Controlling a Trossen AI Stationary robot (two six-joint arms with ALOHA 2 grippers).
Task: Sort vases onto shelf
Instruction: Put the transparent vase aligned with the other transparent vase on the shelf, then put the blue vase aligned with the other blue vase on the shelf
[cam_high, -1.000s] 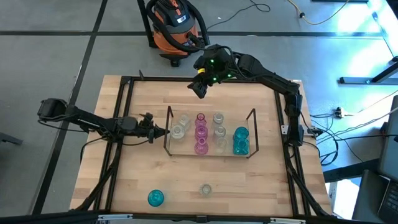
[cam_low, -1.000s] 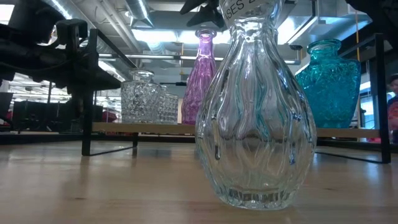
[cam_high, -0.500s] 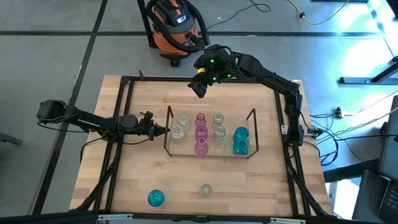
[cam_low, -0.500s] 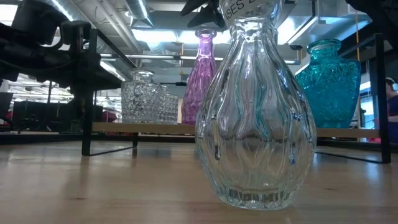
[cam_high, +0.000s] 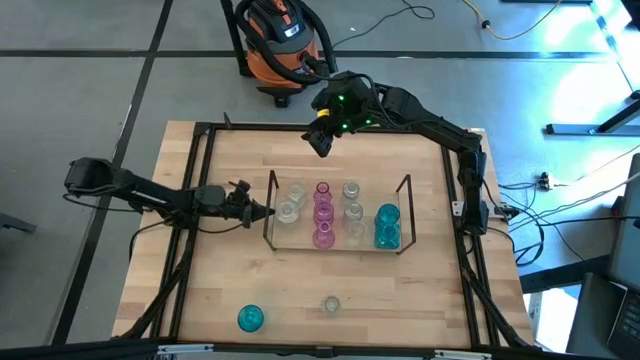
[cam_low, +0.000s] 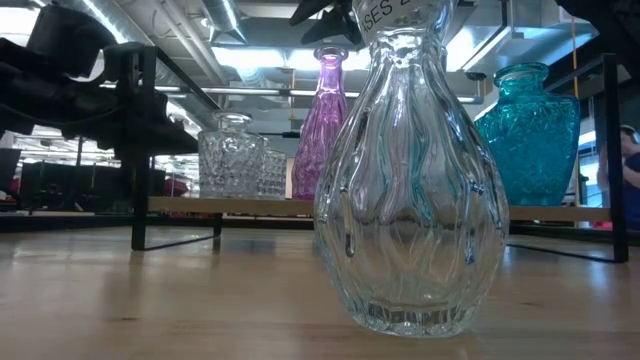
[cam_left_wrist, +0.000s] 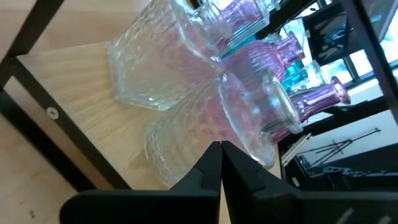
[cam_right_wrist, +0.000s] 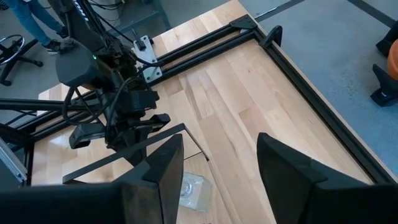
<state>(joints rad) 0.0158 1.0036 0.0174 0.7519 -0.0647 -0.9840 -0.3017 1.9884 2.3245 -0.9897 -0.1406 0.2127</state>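
Observation:
The wire shelf (cam_high: 408, 192) stands mid-table and holds several vases in rows: clear (cam_high: 295, 192), pink (cam_high: 322, 212), clear (cam_high: 353, 212) and teal (cam_high: 387, 216). My left gripper (cam_high: 266, 211) is shut and level at the shelf's left end, its tips against the side of a clear vase (cam_high: 287, 211), which also shows in the left wrist view (cam_left_wrist: 249, 118). My right gripper (cam_high: 322, 141) hangs open and empty above the table's far edge. A teal vase (cam_high: 250, 318) and a clear vase (cam_high: 331, 304) stand on the table near its front edge. My left gripper reaches level from the table's left, through the shelf's open end. Its shut fingertips (cam_left_wrist: 211, 163) stand at the upper wall of the clear vase, which stands upright on the shelf's base. I cannot tell whether they touch it.
A black frame (cam_high: 205, 135) edges the table. The near clear vase fills the low view (cam_low: 410, 180), with the shelf's vases behind it. An orange vacuum cleaner (cam_high: 283, 40) stands on the floor beyond the far edge. Bare wood lies between the shelf and the two near vases.
My left gripper has crept a little toward the table's right edge, farther into the shelf's left end, staying level and shut. My right arm has kept still.

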